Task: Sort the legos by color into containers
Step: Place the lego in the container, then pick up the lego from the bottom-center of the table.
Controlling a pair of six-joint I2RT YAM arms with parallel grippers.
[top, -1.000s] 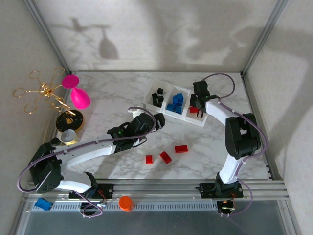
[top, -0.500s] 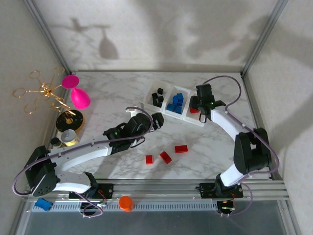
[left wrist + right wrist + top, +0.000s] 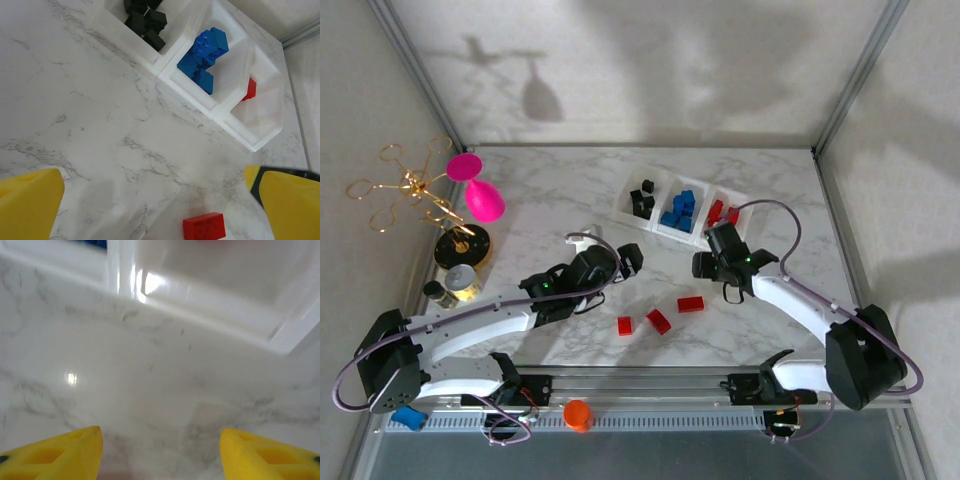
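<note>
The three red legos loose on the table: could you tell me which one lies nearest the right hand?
The oblong red lego, rightmost of the three, sits closest to the right hand; the other two lie farther left.

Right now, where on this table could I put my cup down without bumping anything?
Bare marble lies between the pink goblet and the white tray, and behind the tray up to the back wall. Crowded: the middle front, where three red bricks lie by the left gripper and right gripper.
</note>
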